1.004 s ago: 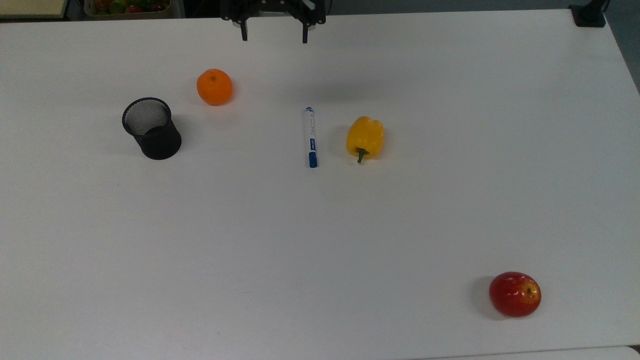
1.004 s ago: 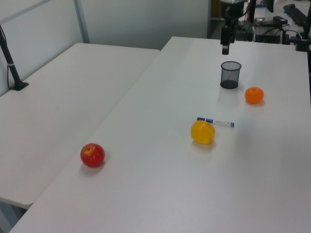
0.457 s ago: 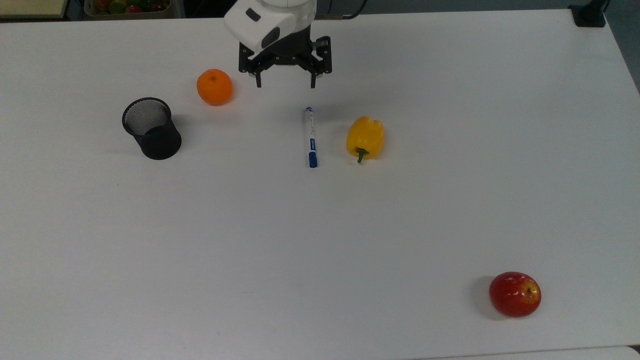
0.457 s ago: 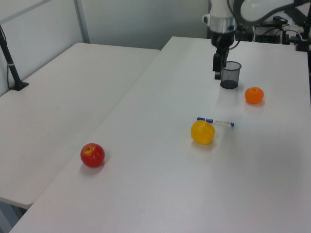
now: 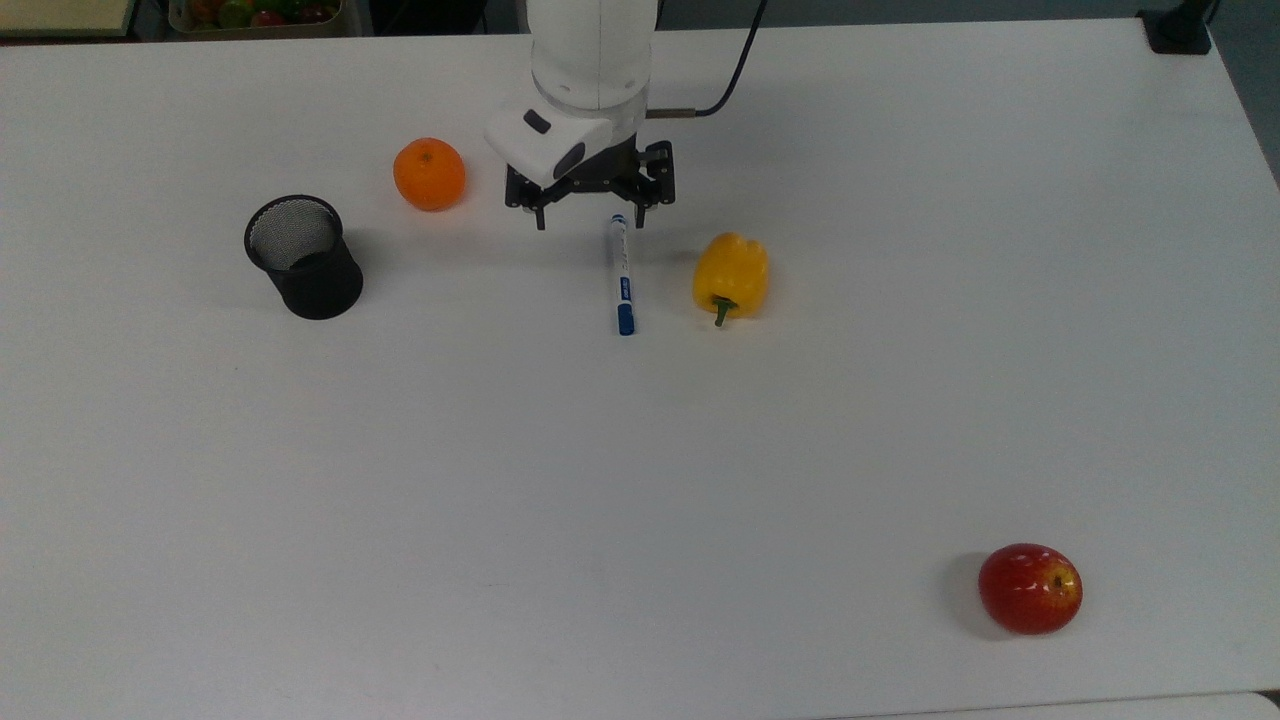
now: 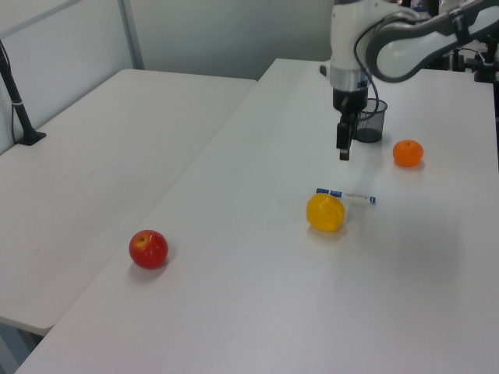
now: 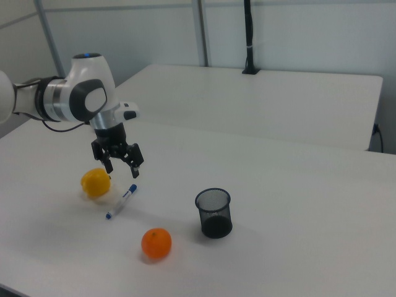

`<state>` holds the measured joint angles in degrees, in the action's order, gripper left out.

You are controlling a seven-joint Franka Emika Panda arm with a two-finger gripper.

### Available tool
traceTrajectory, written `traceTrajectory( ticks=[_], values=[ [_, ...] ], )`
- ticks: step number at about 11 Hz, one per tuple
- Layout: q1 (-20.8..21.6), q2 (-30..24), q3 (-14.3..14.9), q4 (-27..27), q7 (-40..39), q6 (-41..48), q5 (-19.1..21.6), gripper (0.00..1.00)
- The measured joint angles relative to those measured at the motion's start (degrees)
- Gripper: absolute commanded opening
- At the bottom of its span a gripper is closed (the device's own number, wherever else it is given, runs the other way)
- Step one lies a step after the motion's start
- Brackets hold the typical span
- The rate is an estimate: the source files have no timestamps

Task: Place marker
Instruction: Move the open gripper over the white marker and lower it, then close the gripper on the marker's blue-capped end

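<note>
surface: white table (image 5: 400, 480), second white table (image 6: 93, 156) alongside, grey partition walls behind | marker (image 5: 621, 274) flat on table between pepper (image 5: 731, 276) and orange (image 5: 429, 174) | gripper (image 5: 590, 222) spread wide, empty, above marker's tip end | cup (image 5: 303, 257) upright | apple (image 5: 1030, 588) well apart

A yellow pepper (image 5: 731, 276) sits just right of the marker (image 5: 621, 275) in the top view; bare table (image 5: 500, 290) lies on its left.
</note>
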<state>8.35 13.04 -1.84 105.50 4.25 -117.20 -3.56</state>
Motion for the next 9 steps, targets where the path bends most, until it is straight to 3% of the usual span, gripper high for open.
traceTrajectory(
  ticks=[5,6,9],
  values=[
    [0.9,5.9,0.0,0.1,0.1,-6.0,-0.2,0.95],
    [1.0,7.0,0.0,0.1,0.7,-7.5,-0.3,0.91],
    [2.0,9.9,-0.1,0.1,3.3,-10.6,-3.3,0.63]
  ],
)
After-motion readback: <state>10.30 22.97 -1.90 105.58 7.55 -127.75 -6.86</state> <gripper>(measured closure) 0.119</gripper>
